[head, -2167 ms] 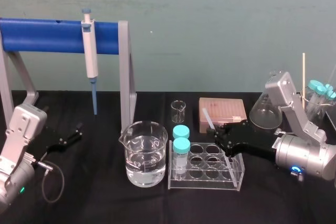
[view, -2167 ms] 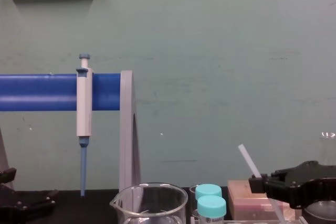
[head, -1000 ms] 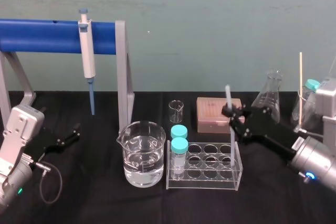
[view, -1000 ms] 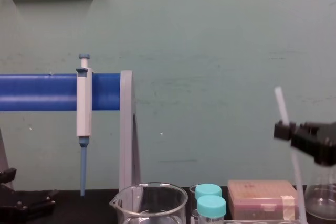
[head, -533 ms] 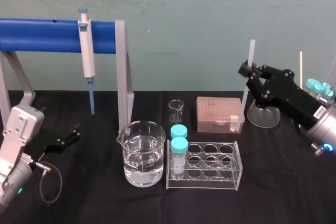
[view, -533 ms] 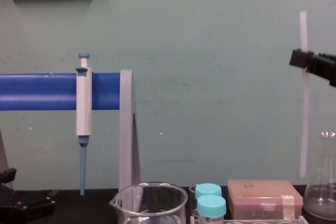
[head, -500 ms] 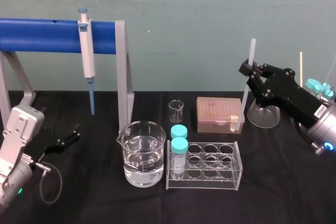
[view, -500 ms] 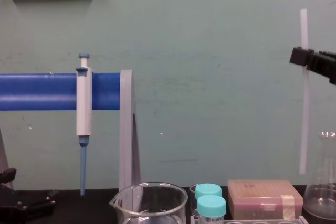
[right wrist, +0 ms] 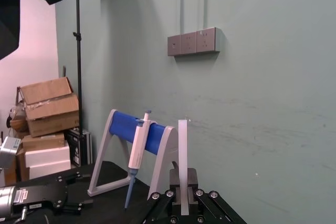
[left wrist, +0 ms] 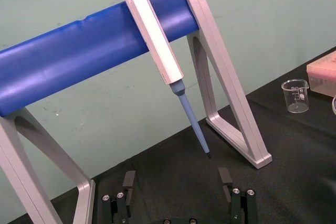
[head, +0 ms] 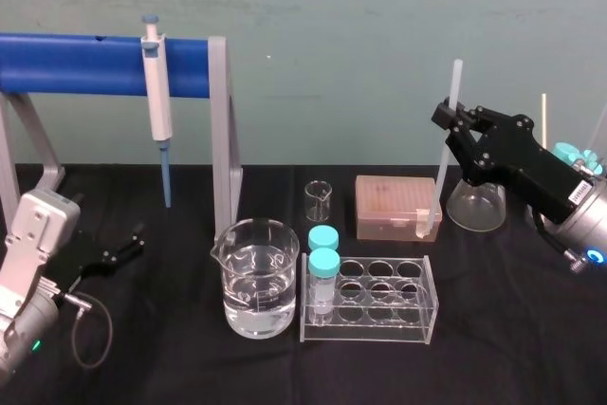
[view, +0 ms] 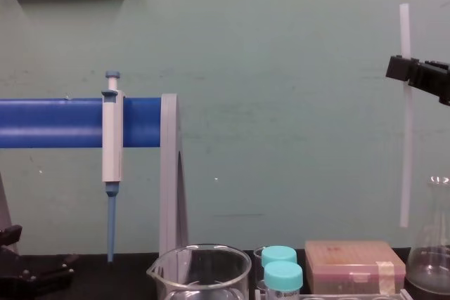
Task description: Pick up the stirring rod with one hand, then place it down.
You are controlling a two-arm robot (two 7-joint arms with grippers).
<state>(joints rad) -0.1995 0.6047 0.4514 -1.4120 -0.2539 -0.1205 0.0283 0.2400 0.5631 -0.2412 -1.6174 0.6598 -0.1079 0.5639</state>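
The stirring rod (head: 442, 173) is a thin translucent white stick, hanging nearly upright in the air at the right. Its lower end hovers in front of the pink box. My right gripper (head: 449, 119) is shut on its upper part, with a short length sticking out above the jaws. From the chest view the rod (view: 406, 159) stands vertical against the wall, held by the gripper (view: 399, 69). In the right wrist view the rod (right wrist: 182, 145) rises between the fingers. My left gripper (left wrist: 177, 182) rests open on the table at the far left (head: 121, 247), holding nothing.
A white pipette (head: 157, 101) hangs on the blue-barred stand (head: 85, 52). A beaker of water (head: 256, 277), a clear tube rack (head: 372, 299) with two teal-capped tubes (head: 323, 263), a small beaker (head: 320, 201), a pink box (head: 394, 206) and a conical flask (head: 477, 206) stand mid-table.
My right gripper has carried the rod up from over the tube rack and off to the right, swinging it upright. In the last half second it rose only slightly. The left arm stayed still.
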